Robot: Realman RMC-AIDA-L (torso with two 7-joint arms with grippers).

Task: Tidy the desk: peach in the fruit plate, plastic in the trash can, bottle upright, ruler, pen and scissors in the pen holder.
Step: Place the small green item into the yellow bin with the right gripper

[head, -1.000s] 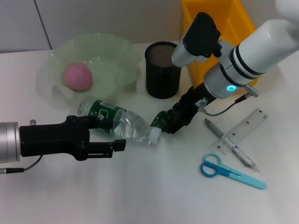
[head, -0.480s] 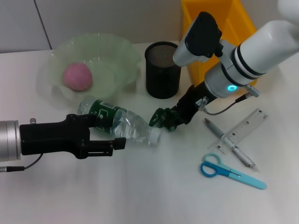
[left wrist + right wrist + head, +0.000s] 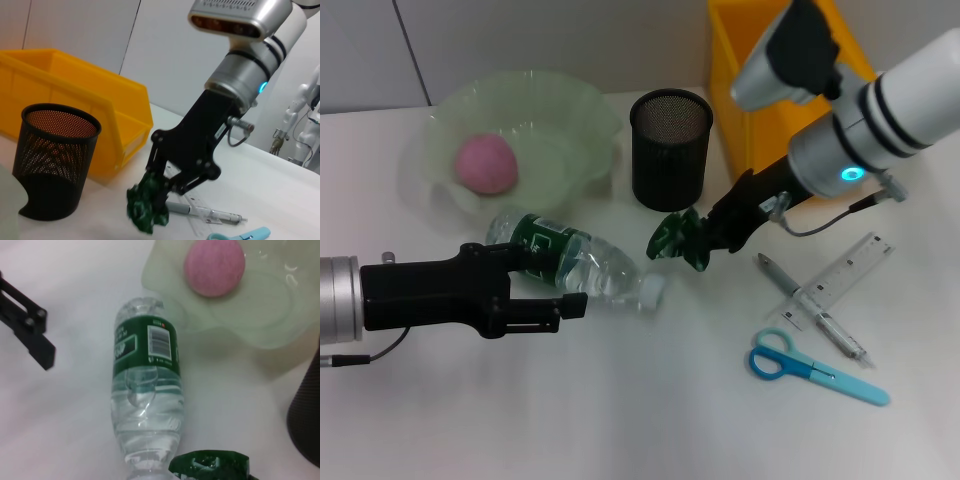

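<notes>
My right tool is clenched on the green plastic, which hangs clear of the counter at about 5 o'clock from the pen holder. The left wrist view shows the pinch plainly, fingers closed into the crumpled plastic; my own wrist view shows only its top edge.

My left tool is released, both fingers above the bottle, which lies on its side, cap toward 4 o'clock. Whether the fingers touch it I cannot tell.

The peach sits in the plate at 11 o'clock. The trash can stands at 1 o'clock. Ruler and pen lie crossed at 3 o'clock, scissors at 4 o'clock.
</notes>
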